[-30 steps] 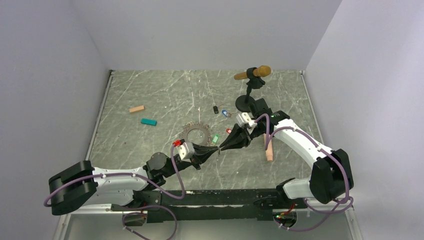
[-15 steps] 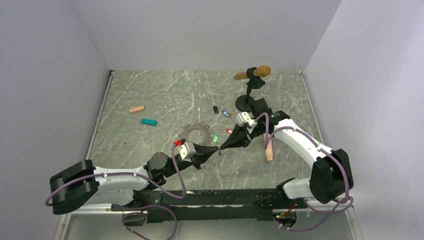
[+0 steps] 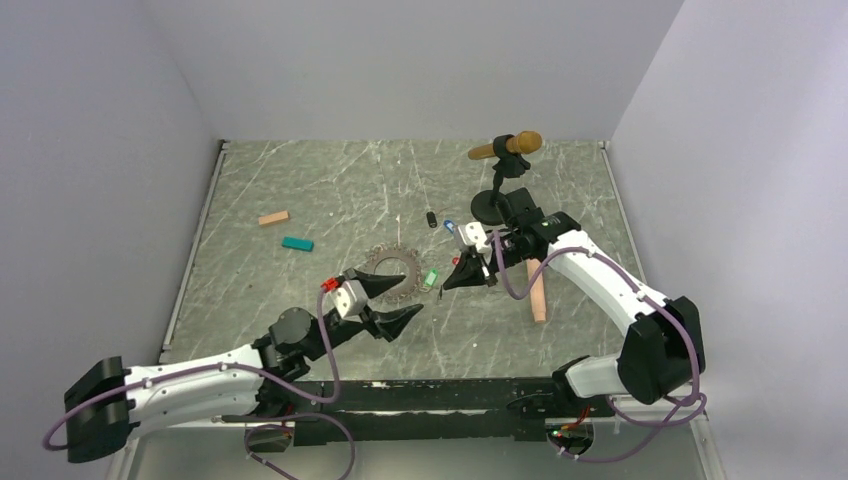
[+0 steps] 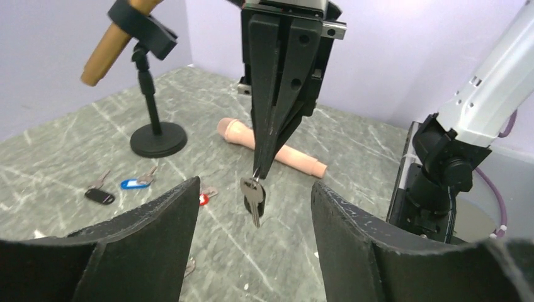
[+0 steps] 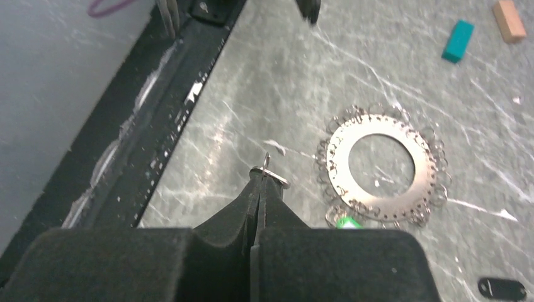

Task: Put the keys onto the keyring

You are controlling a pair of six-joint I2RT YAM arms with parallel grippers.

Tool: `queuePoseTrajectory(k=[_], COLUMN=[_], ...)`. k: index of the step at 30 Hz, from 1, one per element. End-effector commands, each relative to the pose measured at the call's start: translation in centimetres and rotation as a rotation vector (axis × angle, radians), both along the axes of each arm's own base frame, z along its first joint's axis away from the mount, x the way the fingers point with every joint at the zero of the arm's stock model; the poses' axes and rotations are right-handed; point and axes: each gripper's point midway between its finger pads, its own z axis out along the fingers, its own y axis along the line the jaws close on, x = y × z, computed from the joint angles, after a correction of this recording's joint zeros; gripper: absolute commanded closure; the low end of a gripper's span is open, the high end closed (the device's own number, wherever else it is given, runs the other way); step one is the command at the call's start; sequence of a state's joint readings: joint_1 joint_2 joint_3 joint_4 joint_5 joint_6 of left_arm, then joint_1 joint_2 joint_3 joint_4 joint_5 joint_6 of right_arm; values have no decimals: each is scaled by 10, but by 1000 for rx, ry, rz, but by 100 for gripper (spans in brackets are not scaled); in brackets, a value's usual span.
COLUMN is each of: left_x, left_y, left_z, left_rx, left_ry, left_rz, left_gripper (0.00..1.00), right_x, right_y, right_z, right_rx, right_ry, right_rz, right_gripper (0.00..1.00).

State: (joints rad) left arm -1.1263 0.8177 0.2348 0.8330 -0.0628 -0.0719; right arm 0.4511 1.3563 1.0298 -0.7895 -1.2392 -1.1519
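My right gripper (image 3: pixel 446 286) is shut on one of the keys (image 4: pixel 253 200), which dangles from its tip with a dark tag behind it. From the right wrist, a small wire loop (image 5: pixel 269 175) pokes out of the shut tips. My left gripper (image 3: pixel 385 304) stands open just left of it, its fingers (image 4: pixel 151 233) short of the hanging key and not touching it. The keyring (image 3: pixel 392 270) lies flat on the table between both arms, its beaded rim (image 5: pixel 378 200) plain to see. A green key (image 3: pixel 431 278) lies at its right edge, a red key (image 3: pixel 457 262) close by.
A black key (image 3: pixel 432 219) and a blue key (image 3: pixel 450 226) lie farther back. A gold microphone (image 3: pixel 510 147) stands on a black round base (image 3: pixel 488 207); a pink microphone (image 3: pixel 538 296) lies under the right arm. A tan block (image 3: pixel 273 218) and teal block (image 3: pixel 296 243) sit at left.
My left gripper has opened and drawn back to the left, letting go of the key. The right gripper stays shut on it and has shifted slightly away.
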Motion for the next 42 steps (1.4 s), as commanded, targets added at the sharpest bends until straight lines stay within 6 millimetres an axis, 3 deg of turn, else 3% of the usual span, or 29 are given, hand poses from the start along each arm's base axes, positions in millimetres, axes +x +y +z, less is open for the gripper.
queuePoseTrajectory(k=[1,8,21,31,42], left_x=[11,9,24,22,24], left_y=[16,-2,-39,-53,-65], left_z=[-22,-38,-36,-41,-44], left_rx=[126,233,307,311,324], left_ry=[71,68,-32,-75,-77], left_rz=[90,33,5,-41,-60], left_gripper=[30,32,40,54,63], right_x=[12,16,9,5,3], right_y=[-9,-12,-9,-7,-6], right_z=[-7,-16,-23,-25,-24], right_rx=[-105,-164,-174,-173,-167], right_ry=[-83,-90,-71,-57,-57], right_rz=[-25,-36,2,21,29], right_gripper=[100,100,100,100,99])
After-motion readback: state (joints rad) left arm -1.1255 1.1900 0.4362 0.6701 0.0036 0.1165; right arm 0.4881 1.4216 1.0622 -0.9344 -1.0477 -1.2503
